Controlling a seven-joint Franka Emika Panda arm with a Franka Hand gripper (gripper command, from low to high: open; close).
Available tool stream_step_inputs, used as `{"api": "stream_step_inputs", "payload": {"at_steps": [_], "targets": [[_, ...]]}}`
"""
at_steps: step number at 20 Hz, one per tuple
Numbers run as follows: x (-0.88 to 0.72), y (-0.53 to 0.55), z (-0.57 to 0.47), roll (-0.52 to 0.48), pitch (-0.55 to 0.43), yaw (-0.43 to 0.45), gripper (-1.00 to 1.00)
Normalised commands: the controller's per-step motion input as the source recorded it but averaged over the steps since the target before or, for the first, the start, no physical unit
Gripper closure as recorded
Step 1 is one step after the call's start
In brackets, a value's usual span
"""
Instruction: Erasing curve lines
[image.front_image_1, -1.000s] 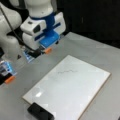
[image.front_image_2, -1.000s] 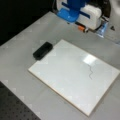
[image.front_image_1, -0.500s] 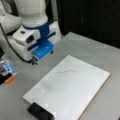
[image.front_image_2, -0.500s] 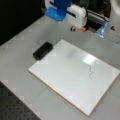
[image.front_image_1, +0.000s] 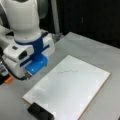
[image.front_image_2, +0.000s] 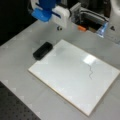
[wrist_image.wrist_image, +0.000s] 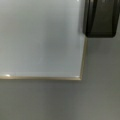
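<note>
On white board (image.front_image_2: 75, 75), curve lines (image.front_image_2: 90, 71) unerased, pincer (image.front_image_1: 28, 74) above table, near eraser (image.front_image_2: 42, 50)

A plain grey table (image.front_image_2: 22, 47) carries a white rectangular board with a thin brown edge (image.front_image_2: 65, 75), lying flat in both front views. A small black block-shaped object (image.front_image_2: 42, 50) rests on the table against the board's corner; in a front view a small orange object (image.front_image_2: 81, 28) lies farther back.

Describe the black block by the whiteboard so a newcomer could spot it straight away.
Start from the big white board lying flat on the grey table. Go to the board's corner nearest the robot's blue and white claw, at a front view's upper left. The black block lies there against the board's edge: the only dark, solid oblong thing, unlike the thin wavy pen line drawn on the board.
</note>
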Motion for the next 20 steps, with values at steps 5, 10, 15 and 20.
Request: {"api": "stream_step_inputs", "payload": {"at_steps": [5,10,15,20], "targets": [[0.23,-0.47,-0.05,-0.006,0.138,0.198,-1.0],[0.26,-0.37,-0.02,-0.011,0.119,0.191,-1.0],[0.25,-0.23,-0.02,-0.006,0.088,0.159,-1.0],[0.27,-0.2,-0.08,0.032,0.049,0.164,-1.0]]}}
